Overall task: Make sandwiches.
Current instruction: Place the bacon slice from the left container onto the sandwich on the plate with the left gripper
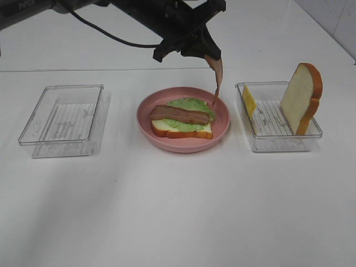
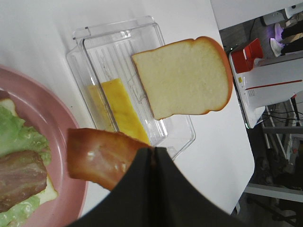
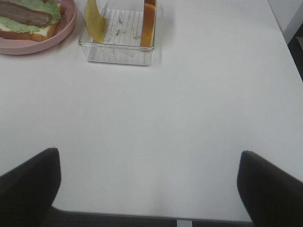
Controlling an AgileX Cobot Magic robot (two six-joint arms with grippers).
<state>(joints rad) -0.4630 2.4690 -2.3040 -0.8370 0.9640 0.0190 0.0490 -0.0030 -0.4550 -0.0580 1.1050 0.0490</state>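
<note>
Sandwich (image 1: 182,123) half-built on pink plate (image 1: 183,146), frame centre — left gripper (image 1: 208,54), top centre, clamped on a bacon strip (image 1: 217,78) dangling over plate's right rim, right gripper (image 3: 151,189) wide open, empty.

Plate (image 1: 223,121) between left tray (image 1: 61,114), right tray (image 1: 272,121); sandwich (image 1: 181,119) on plate; bread (image 1: 300,97), cheese (image 1: 248,100) in right tray.

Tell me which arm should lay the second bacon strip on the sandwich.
Left: the left gripper pinches that bacon strip, dangling over the pink plate beside the sandwich. The right gripper hangs open and empty over bare table.
</note>
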